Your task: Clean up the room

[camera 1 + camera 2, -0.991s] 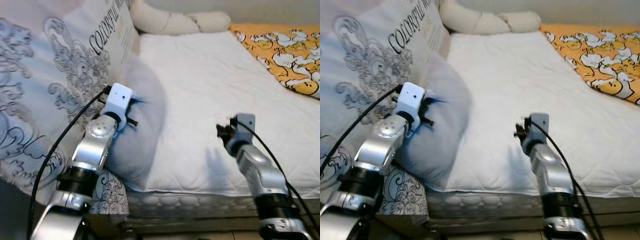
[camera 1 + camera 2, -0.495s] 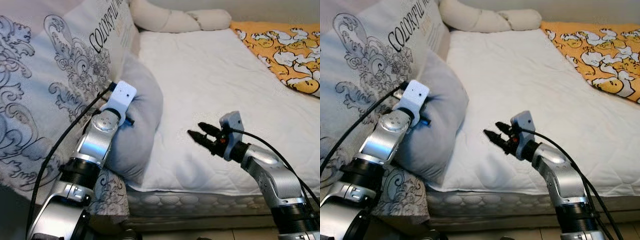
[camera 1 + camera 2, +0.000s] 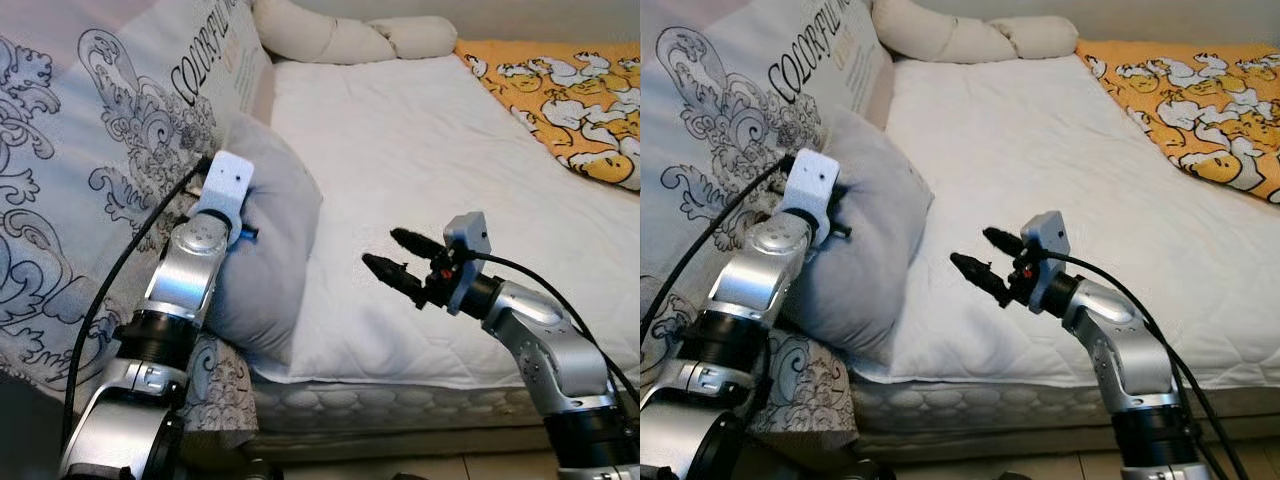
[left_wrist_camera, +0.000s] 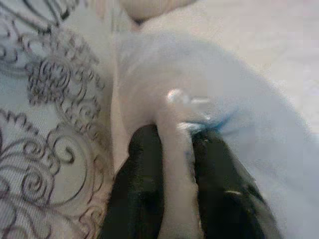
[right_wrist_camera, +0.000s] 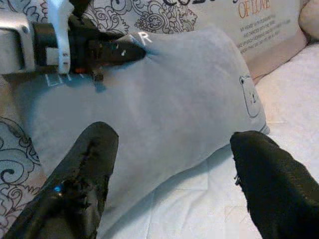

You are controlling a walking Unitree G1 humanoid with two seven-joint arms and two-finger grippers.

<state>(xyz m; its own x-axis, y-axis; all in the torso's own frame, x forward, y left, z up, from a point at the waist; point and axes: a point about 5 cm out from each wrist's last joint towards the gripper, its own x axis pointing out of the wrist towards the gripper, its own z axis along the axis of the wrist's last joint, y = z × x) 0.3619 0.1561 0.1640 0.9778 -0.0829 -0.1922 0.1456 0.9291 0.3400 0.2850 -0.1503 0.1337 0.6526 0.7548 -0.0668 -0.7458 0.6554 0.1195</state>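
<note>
**Pincers at the grey pillow: left one pinching, right one spread wide**

Left pincer (image 4: pixel 174 164) is clamped on a fold of the grey pillow (image 3: pixel 275 240), its two black fingers (image 4: pixel 142 174) pressed to either side of the bunched fabric at the pillow's upper edge. Right pincer (image 3: pixel 392 258) hangs above the white mattress (image 3: pixel 420 160), holding nothing, aimed at the pillow and apart from it; its fingers (image 5: pixel 84 174) are spread wide.

The grey pillow stands on edge at the left side of the bed, leaning against a large patterned cushion (image 3: pixel 90 170) with grey scrollwork. A small bear face (image 5: pixel 250 94) is drawn in outline near one corner of the pillow. On the cushion, dark capitals read "COLORFUL", the rest being cut off; beneath them, in the right wrist view, orange letters read "OF LOVE" (image 5: pixel 254 7) above small print too fine to make out.

A cream bolster (image 3: pixel 350 35) lies across the head of the bed, and an orange blanket (image 3: pixel 570 90) printed with cartoon ducks covers the far right side.
</note>
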